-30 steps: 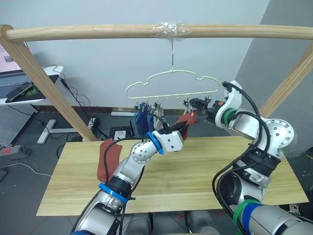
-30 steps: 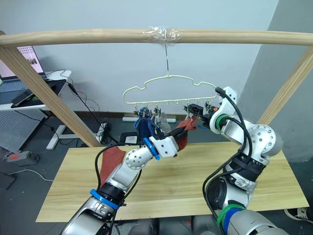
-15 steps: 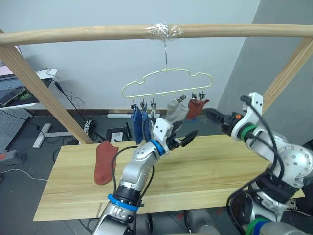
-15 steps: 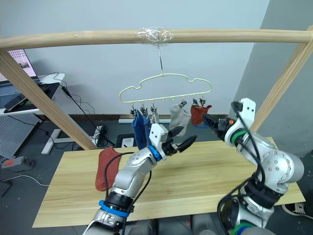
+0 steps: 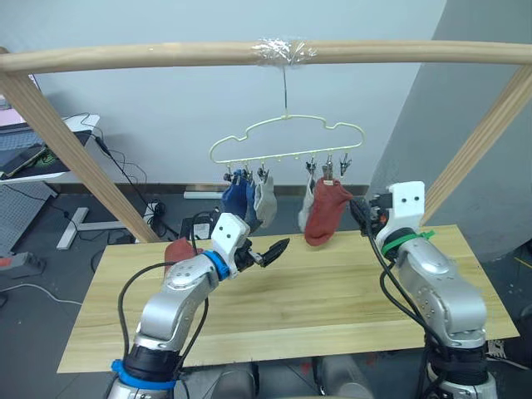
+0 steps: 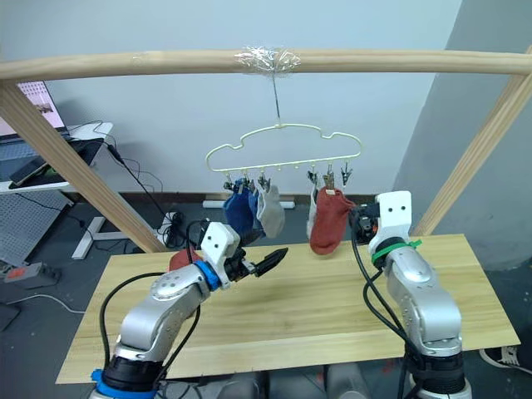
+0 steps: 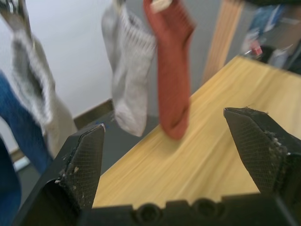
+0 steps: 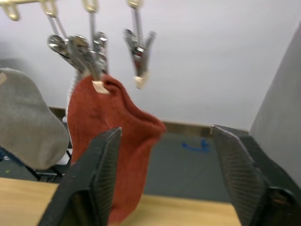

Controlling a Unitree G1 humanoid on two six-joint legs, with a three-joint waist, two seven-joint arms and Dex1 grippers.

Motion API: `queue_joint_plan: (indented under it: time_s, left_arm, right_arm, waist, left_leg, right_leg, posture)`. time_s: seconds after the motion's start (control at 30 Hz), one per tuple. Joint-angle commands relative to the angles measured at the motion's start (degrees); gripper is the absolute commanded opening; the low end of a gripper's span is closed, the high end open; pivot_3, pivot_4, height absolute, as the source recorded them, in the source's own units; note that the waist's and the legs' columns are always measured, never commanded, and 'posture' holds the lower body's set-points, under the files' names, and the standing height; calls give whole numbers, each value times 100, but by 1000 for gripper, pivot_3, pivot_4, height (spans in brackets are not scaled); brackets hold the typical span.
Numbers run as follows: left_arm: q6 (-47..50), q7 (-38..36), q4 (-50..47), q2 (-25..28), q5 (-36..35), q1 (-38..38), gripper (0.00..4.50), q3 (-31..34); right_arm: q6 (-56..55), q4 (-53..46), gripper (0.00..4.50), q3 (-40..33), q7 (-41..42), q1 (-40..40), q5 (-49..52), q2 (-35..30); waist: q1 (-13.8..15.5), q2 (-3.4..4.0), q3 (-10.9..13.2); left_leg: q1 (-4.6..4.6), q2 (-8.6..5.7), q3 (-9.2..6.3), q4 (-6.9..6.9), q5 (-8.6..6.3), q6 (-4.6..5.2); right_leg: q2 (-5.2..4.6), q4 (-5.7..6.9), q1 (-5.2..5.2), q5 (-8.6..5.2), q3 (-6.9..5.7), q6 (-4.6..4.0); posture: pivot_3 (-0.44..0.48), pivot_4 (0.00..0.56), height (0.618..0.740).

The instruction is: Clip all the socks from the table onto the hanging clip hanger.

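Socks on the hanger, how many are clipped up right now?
5, as far as shows: two blue socks overlapping at its left end, a grey sock beside them, another grey sock, and a red sock. One more red sock lies on the table.

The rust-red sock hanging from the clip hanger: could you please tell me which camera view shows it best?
The right wrist view: the rust-red sock is close, with the clip holding its cuff visible. The left wrist view shows it blurred beside a grey sock. Both eye views show it whole but small, hanging over the table.
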Motion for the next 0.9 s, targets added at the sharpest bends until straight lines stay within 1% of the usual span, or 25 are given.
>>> queue_joint_plan:
  time_s: [0.03,0.07,0.17,0.3,0.57,0.73,0.8,0.9]
  left_arm:
    - [16,-190,-637,114,-479,118,4500,316]
    - [-30,-213,-730,105,-603,130,4500,401]
    - [-44,-227,-940,64,-915,118,4500,580]
    - [27,-177,-1285,116,-1035,133,4500,528]
    - [-6,-136,-1414,157,-994,225,4500,455]
    - [-32,-123,-1507,176,-992,261,4500,436]
    - [-26,-101,-1535,176,-994,260,4500,445]
    - [0,-62,-1595,169,-1009,274,4500,433]
  right_arm:
    - [-591,161,2661,51,-178,-211,-264,156]
    - [-696,276,2398,78,-211,-273,-329,193]
    - [-907,532,2398,114,-256,-419,-452,293]
    - [-1193,1092,2398,120,-345,-848,-547,480]
    - [-1454,1927,2398,-135,-561,-1420,-515,779]
    - [-1610,2295,2398,-278,-694,-1653,-533,882]
    - [-1642,2412,2398,-333,-744,-1722,-527,900]
    - [-1705,2532,2398,-391,-779,-1791,-520,907]
  waist:
    - [50,0,1]
    - [64,-2,4]
    - [91,-6,9]
    - [117,-8,11]
    - [184,-7,11]
    - [232,-7,11]
    - [237,-7,11]
    - [244,-6,11]
  left_leg:
    - [0,1,0,0,0,0]
    - [0,0,0,-1,0,0]
    - [-1,0,-1,1,0,0]
    - [-1,0,1,1,0,0]
    - [-1,-1,1,-2,0,0]
    - [-1,-1,0,-2,0,0]
    - [-1,-1,2,-1,0,0]
    - [-1,-1,1,-2,0,0]
  right_leg:
    - [0,-1,0,0,0,0]
    - [0,-2,0,0,1,-1]
    - [0,-2,0,0,0,-2]
    - [0,-3,0,0,1,-3]
    - [0,-2,-1,1,1,-5]
    - [0,-1,-1,3,0,-9]
    - [0,-2,-1,16,1,-31]
    - [0,-2,-1,17,0,-32]
  posture:
    - [-67,138,740]
    - [-67,138,740]
    - [-67,138,740]
    - [-43,130,740]
    - [-23,123,740]
    - [-14,117,740]
    - [-14,117,740]
    - [-6,109,740]
